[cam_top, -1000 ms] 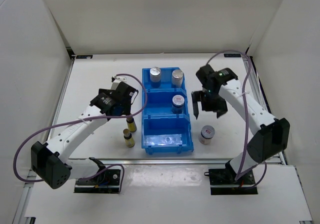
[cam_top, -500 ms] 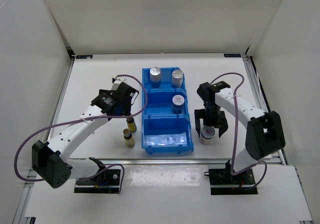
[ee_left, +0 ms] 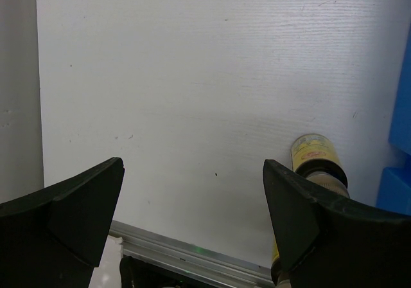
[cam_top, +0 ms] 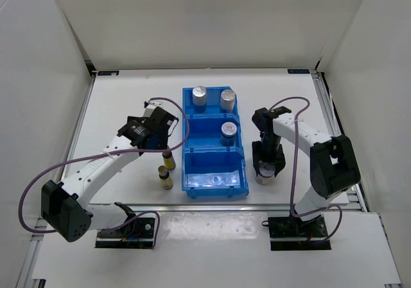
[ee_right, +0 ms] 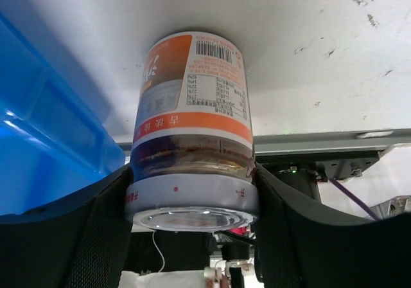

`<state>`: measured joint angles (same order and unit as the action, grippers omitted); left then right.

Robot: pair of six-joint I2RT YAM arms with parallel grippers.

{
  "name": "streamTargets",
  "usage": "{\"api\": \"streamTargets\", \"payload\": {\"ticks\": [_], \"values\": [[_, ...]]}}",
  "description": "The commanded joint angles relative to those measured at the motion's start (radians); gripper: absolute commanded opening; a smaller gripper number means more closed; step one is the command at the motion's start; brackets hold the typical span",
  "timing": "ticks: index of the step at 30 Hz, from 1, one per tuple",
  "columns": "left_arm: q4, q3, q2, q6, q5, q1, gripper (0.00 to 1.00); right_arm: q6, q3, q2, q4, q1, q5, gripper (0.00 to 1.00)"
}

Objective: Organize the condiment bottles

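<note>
Three white walls [cam_top: 205, 24], white table [cam_top: 128, 101]; jar [ee_right: 192, 114] beside bin [cam_top: 215, 189].

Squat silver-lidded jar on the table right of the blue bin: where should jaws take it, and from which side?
The squat silver-lidded jar stands upright and round, with the blue plastic bin crowding one flank, so come from above with the jaws across its lid. The right gripper holds it so.
</note>
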<state>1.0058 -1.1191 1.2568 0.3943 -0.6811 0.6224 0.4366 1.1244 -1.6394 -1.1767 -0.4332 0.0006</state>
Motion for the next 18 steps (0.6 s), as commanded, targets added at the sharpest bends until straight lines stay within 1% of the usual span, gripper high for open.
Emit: {"api": "streamTargets", "payload": {"ticks": [1, 4, 5, 6, 7, 8, 9, 10, 11, 13, 14, 16, 17, 18], "values": [[-0.001, 0.004, -0.017, 0.012, -0.018, 0.003, 1.00, 0.001, 0.090, 0.013, -0.063, 0.004, 0.024, 0.27], [-0.001, 0.004, -0.017, 0.012, -0.018, 0.003, 1.00, 0.010, 0.172, 0.052, -0.145, 0.004, 0.076, 0.23], [-0.001, 0.004, -0.017, 0.012, -0.018, 0.003, 1.00, 0.010, 0.205, 0.064, -0.171, 0.004, 0.090, 0.17], [-0.001, 0.004, -0.017, 0.012, -0.018, 0.003, 1.00, 0.010, 0.280, 0.064, -0.219, 0.004, 0.104, 0.14], [-0.001, 0.004, -0.017, 0.012, -0.018, 0.003, 1.00, -0.011, 0.319, 0.064, -0.237, 0.004, 0.114, 0.10], [-0.001, 0.004, -0.017, 0.012, -0.018, 0.003, 1.00, -0.012, 0.359, 0.064, -0.256, 0.004, 0.125, 0.05], [-0.001, 0.004, -0.017, 0.012, -0.018, 0.003, 1.00, -0.028, 0.398, 0.064, -0.270, 0.004, 0.142, 0.03], [-0.001, 0.004, -0.017, 0.012, -0.018, 0.003, 1.00, -0.038, 0.476, 0.064, -0.279, -0.005, 0.142, 0.03], [-0.001, 0.004, -0.017, 0.012, -0.018, 0.003, 1.00, -0.056, 0.515, 0.064, -0.288, -0.006, 0.156, 0.00], [-0.001, 0.004, -0.017, 0.012, -0.018, 0.003, 1.00, -0.076, 0.593, 0.043, -0.297, -0.025, 0.156, 0.00], [-0.001, 0.004, -0.017, 0.012, -0.018, 0.003, 1.00, -0.076, 0.674, 0.032, -0.297, -0.048, 0.165, 0.00], [-0.001, 0.004, -0.017, 0.012, -0.018, 0.003, 1.00, -0.111, 0.763, -0.011, -0.297, -0.093, 0.165, 0.00], [-0.001, 0.004, -0.017, 0.012, -0.018, 0.003, 1.00, -0.122, 0.858, -0.054, -0.297, -0.108, 0.165, 0.00], [-0.001, 0.004, -0.017, 0.012, -0.018, 0.003, 1.00, -0.136, 0.911, -0.080, -0.297, -0.127, 0.139, 0.00]]}}
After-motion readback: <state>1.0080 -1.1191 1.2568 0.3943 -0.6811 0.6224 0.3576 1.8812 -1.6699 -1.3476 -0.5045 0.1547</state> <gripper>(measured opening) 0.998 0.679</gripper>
